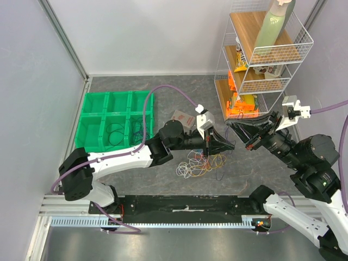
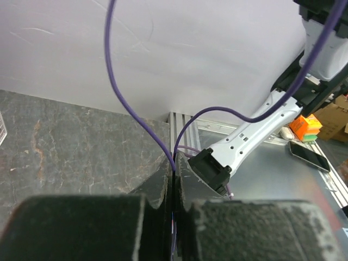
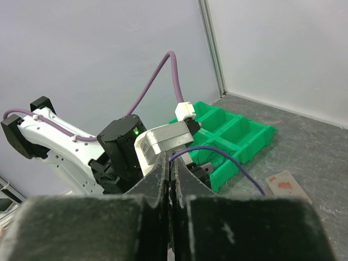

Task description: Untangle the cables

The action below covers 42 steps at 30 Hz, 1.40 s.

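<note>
The cables (image 1: 200, 163) lie in a loose tangle of yellow, white, blue and orange-red loops on the grey table, just below both grippers. My left gripper (image 1: 229, 145) is above the pile; in the left wrist view it (image 2: 174, 166) is shut on a thin dark purple cable (image 2: 117, 92) whose two strands rise from the tips. My right gripper (image 1: 232, 126) faces it tip to tip. In the right wrist view it (image 3: 171, 163) is shut on the dark purple cable (image 3: 229, 156), which arcs away to the right.
A green compartment bin (image 1: 117, 117) stands at the left, with a few thin dark wires in its near compartments. A white wire shelf rack (image 1: 261, 60) with packets and a bottle stands at the back right. A small card (image 1: 182, 116) lies on the table behind the left gripper.
</note>
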Each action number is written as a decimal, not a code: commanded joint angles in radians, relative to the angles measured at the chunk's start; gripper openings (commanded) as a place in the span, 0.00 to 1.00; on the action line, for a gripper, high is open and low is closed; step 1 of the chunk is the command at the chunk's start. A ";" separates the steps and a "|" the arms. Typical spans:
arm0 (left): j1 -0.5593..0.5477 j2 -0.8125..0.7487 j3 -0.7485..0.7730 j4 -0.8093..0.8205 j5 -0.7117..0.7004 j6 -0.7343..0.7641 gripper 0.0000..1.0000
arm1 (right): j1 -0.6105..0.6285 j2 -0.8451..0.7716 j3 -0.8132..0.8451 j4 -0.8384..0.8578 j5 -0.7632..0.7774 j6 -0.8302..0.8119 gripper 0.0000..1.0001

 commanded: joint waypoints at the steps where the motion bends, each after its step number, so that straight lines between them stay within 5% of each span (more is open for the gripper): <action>1: -0.003 -0.038 0.024 -0.038 -0.064 0.042 0.02 | 0.004 -0.021 -0.034 0.031 0.026 -0.001 0.00; 3: 0.000 -0.073 0.015 -0.098 -0.110 0.059 0.02 | 0.004 -0.024 -0.046 -0.017 0.081 -0.018 0.21; 5: 0.006 -0.119 -0.003 -0.165 -0.146 0.080 0.02 | 0.002 -0.019 -0.062 -0.062 0.138 -0.032 0.26; 8: 0.032 -0.200 -0.022 -0.304 -0.224 0.100 0.02 | 0.004 -0.028 -0.089 -0.091 0.163 -0.046 0.69; 10: 0.078 -0.263 -0.025 -0.406 -0.258 0.111 0.02 | 0.004 -0.039 -0.115 -0.105 0.199 -0.047 0.83; 18: 0.466 -0.477 0.009 -0.664 -0.199 0.042 0.02 | 0.004 -0.041 -0.157 -0.145 0.259 -0.063 0.86; 26: 0.647 -0.483 0.101 -0.780 -0.203 0.034 0.02 | 0.002 -0.045 -0.204 -0.160 0.252 -0.041 0.90; 42: 0.727 -0.419 0.441 -0.865 -0.163 0.065 0.02 | 0.004 -0.025 -0.272 -0.157 0.250 -0.034 0.92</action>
